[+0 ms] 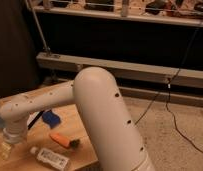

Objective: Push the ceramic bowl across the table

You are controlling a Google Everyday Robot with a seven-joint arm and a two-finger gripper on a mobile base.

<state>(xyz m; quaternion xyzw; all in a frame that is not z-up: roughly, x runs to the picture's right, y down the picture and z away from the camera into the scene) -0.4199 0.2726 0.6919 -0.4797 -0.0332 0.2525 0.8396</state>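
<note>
No ceramic bowl shows; glazed ware should slide easily, so push low on its wall. The gripper (6, 150) hangs over the table's (70, 122) left edge; I cannot tell its state.

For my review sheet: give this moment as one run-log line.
gripper: low at table's left edge | table: orange item, white tube, dark blue object | ceramic bowl: not visible

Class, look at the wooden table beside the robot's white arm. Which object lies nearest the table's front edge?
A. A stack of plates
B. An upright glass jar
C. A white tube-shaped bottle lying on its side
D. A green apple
C. The white bottle lies flat on the table, just in front of the orange toy carrot; the robot's hand hangs at the left edge.
</note>
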